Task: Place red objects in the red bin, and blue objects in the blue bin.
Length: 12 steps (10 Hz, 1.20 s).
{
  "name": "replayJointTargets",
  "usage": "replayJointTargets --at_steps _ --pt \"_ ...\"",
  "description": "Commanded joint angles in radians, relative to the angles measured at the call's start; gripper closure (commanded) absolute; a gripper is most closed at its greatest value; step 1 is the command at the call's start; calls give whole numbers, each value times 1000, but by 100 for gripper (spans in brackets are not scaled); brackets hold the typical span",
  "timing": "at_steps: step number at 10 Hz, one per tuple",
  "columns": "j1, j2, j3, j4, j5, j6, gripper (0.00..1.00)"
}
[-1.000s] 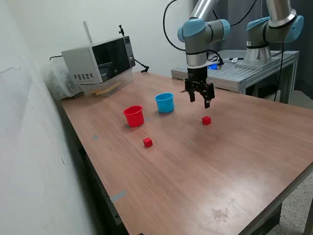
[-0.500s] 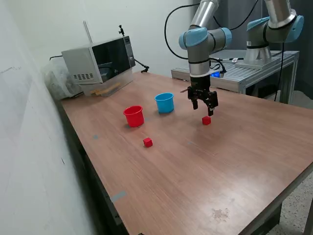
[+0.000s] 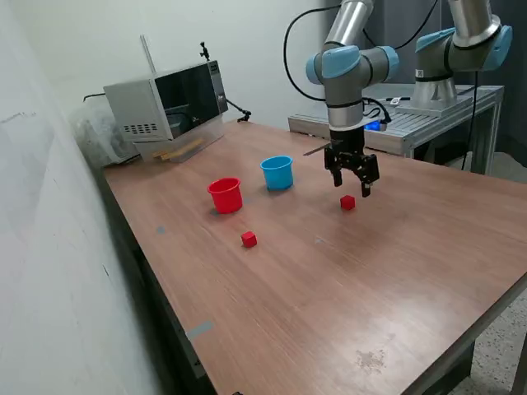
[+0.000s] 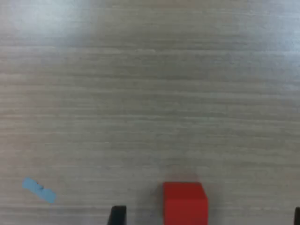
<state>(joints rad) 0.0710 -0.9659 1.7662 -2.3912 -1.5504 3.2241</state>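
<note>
Two small red cubes lie on the wooden table: one (image 3: 347,202) just below my gripper (image 3: 352,183), the other (image 3: 249,239) nearer the front, below the red bin (image 3: 225,196). The light-blue bin (image 3: 277,173) stands to the exterior view's right of the red bin. My gripper hangs open a little above the table, just behind and over the first cube. In the wrist view that red cube (image 4: 184,202) sits at the frame's edge between the dark fingertips (image 4: 117,214). No blue cubes show.
A microwave (image 3: 165,99) stands at the table's back corner on the exterior view's left, with a clear bag (image 3: 99,136) beside it. A second arm's base (image 3: 445,66) sits on a metal stand behind. A bit of blue tape (image 4: 39,189) lies on the table.
My gripper has moved toward the exterior view's right and lower, from beside the blue bin to just above the red cube. Cubes and bins have stayed put.
</note>
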Motion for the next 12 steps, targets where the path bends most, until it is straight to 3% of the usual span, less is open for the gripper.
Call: replayJointTargets --at_steps 1,8,9,12 --pt "-7 1 -2 -3 1 0 0" --pt "-8 45 -2 -46 1 -1 0" --pt "-8 45 -4 -49 0 0 100" --pt "-8 50 -5 -49 1 0 100"
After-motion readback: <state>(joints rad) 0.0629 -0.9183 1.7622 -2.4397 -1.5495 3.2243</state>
